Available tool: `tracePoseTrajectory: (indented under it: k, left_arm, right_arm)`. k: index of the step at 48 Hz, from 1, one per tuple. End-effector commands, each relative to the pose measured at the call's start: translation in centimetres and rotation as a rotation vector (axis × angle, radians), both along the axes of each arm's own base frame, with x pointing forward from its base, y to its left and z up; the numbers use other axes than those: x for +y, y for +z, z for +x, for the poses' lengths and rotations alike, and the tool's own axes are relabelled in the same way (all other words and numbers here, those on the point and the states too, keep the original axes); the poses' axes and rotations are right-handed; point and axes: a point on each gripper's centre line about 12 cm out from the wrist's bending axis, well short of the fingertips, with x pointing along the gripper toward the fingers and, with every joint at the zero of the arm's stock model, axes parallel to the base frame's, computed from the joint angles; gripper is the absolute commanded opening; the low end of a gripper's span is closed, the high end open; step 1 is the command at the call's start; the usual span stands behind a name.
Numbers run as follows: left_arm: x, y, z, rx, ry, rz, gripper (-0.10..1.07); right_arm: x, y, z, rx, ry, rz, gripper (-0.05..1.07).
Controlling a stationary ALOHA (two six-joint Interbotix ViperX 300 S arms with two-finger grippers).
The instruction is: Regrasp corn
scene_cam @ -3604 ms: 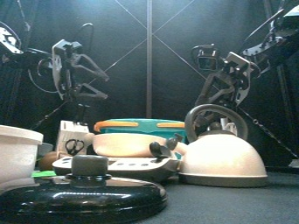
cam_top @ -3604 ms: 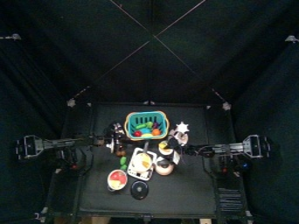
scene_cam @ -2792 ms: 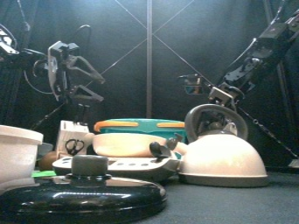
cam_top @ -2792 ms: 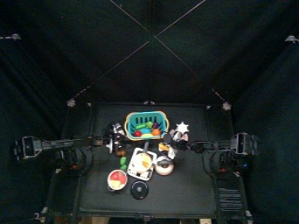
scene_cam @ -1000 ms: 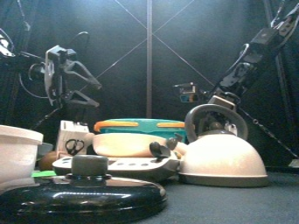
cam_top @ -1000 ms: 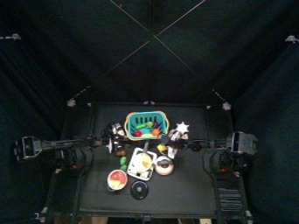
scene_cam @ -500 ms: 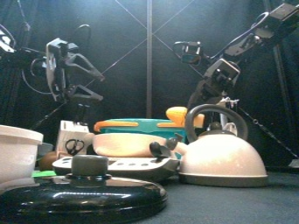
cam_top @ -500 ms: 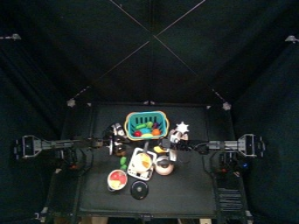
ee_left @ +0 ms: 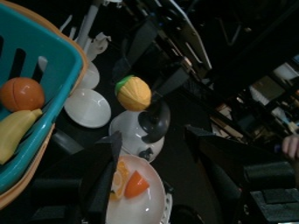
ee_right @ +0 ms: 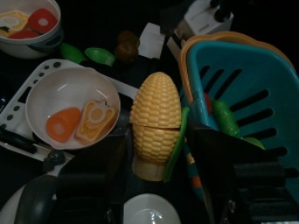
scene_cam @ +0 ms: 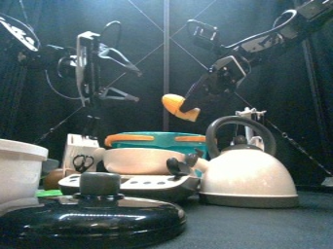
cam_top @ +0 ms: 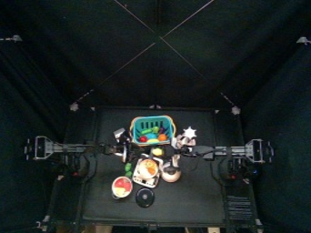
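the right gripper (ee_right: 155, 157) grips the corn (ee_right: 158, 109) by its base, above the gap between the basket and the pan. the left gripper (scene_cam: 107, 73) moves in wide open; a badly timed handover can drop the corn.

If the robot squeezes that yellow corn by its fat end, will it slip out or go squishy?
The glossy yellow plastic toy corn cob looks hard, so probably not squishy. Its smooth tapered shape could slip, since the right end effector pinches only its base. Lifted high in the front view, it seems light.
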Motion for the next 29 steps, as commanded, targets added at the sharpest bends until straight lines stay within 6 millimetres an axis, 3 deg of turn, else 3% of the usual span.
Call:
tracePoseTrajectory:
  k: [1,21,29]
  left_arm:
    - [0.5,0.9,1.2,-0.041,0.031,-0.040,0.93]
    - [0.8,0.0,2.0,-0.089,0.109,-0.187,0.93]
    - [-0.3,-0.6,2.8,-0.074,0.082,-0.211,0.93]
  right_arm:
    - [-0.1,1.5,0.9,-0.046,0.005,-0.014,0.60]
    - [-0.5,1.4,2.2,0.007,0.026,-0.052,0.60]
    - [-0.6,1.7,2.3,0.007,0.031,-0.066,0.60]
